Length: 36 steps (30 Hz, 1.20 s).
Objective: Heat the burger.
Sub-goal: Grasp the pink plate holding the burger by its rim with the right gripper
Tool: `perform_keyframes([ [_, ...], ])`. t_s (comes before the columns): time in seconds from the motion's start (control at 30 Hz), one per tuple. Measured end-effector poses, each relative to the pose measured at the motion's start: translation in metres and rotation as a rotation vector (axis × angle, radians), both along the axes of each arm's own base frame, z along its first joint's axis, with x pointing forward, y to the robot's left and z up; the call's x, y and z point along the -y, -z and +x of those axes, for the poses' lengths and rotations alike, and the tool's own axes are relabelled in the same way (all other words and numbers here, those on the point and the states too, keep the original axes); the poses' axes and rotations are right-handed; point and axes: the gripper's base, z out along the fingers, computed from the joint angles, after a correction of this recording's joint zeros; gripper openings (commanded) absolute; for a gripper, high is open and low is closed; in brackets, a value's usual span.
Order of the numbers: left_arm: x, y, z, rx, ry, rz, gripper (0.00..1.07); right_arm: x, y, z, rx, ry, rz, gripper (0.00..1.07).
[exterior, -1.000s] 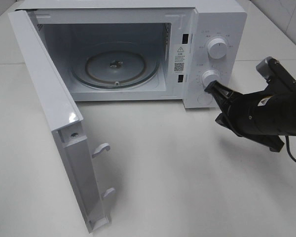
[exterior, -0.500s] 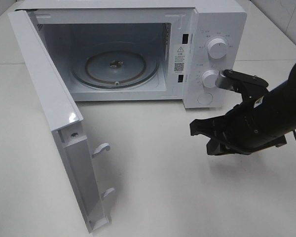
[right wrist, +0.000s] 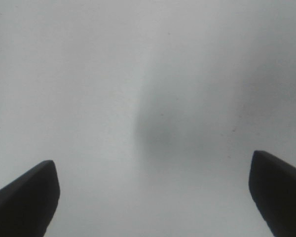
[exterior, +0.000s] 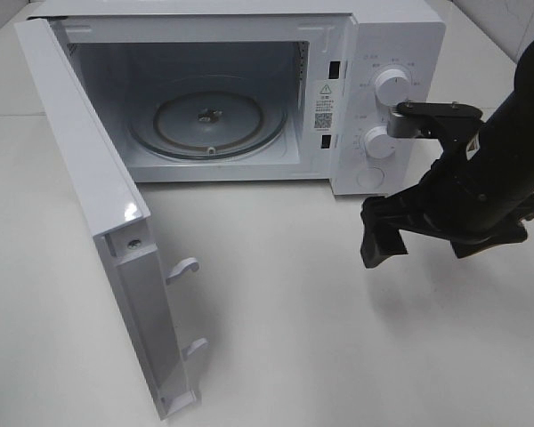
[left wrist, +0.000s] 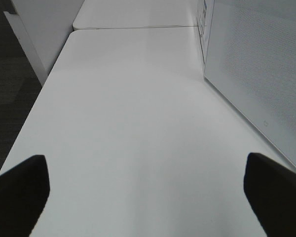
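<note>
Both arms' jaws spread wide, microwave door standing open

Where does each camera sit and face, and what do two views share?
Exterior high: above, facing down on the open white box-shaped microwave; black right claw shows.
Left wrist: low, facing along the white tabletop; black left claw shows.
Right wrist: facing down at tabletop; right claw shows.
Shared: the first two show the microwave's door.
</note>
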Motion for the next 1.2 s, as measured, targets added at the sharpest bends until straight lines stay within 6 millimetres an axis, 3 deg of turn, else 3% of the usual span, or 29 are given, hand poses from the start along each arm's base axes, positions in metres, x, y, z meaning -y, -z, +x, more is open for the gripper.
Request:
perform_keyframes([
  [0.23, 0.000, 0.000, 0.000, 0.000, 0.000, 0.000, 1.06, 0.038, -0.003, 0.004, -0.092, 0.002, -0.188, 0.93],
  [0.47, 0.000, 0.000, 0.000, 0.000, 0.000, 0.000, 1.06, 0.067, -0.004, 0.012, -0.078, 0.060, -0.237, 0.92],
  [0.77, 0.000, 0.000, 0.000, 0.000, 0.000, 0.000, 1.06, 0.122, 0.002, 0.017, -0.148, 0.242, -0.266, 0.88],
  [1.07, 0.000, 0.000, 0.000, 0.000, 0.000, 0.000, 1.06, 0.153, 0.012, 0.018, -0.190, 0.330, -0.280, 0.73],
  [1.2, 0.000, 0.000, 0.000, 0.000, 0.000, 0.000, 1.06, 0.165, 0.023, 0.018, -0.234, 0.362, -0.285, 0.72],
])
